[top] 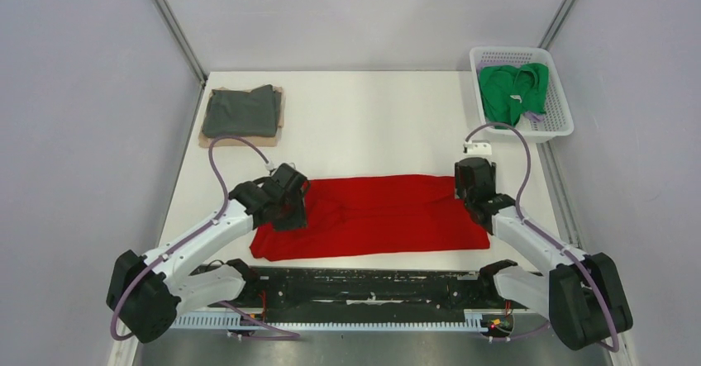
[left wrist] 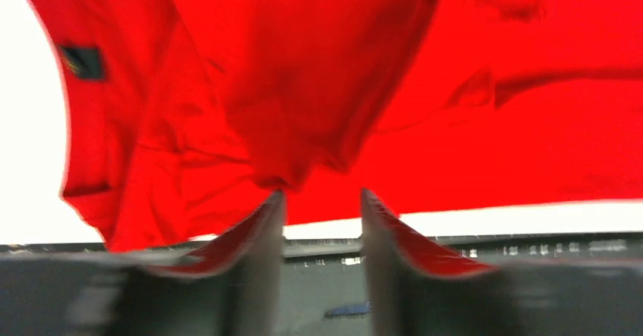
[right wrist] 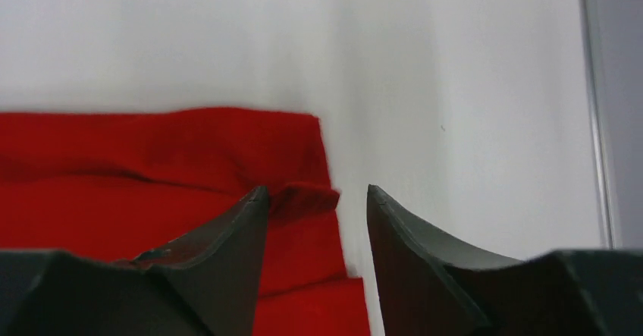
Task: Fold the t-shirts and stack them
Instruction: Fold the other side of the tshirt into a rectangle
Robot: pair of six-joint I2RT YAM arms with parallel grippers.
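My left gripper (left wrist: pixel 318 196) stands parted, with a bunched fold of the red t-shirt (left wrist: pixel 318 86) just off its tips, unpinched. My right gripper (right wrist: pixel 315 192) is parted too, at the shirt's corner, with the white table (right wrist: pixel 455 86) showing between its fingers. Only the top view shows the shirt lying as a band across the near table, a dark grey t-shirt (top: pixel 240 111) on a tan t-shirt (top: pixel 236 140) far left, and a green t-shirt (top: pixel 514 89) in the white basket (top: pixel 562 120) far right.

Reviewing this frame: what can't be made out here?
Tan shirt: top view, dark grey shirt covers all but an edge.
Green shirt: top view, bunched in the basket, lower part hidden.
Red shirt, left end: top view, left gripper covers it.
Its label: left wrist view, too blurred to read.
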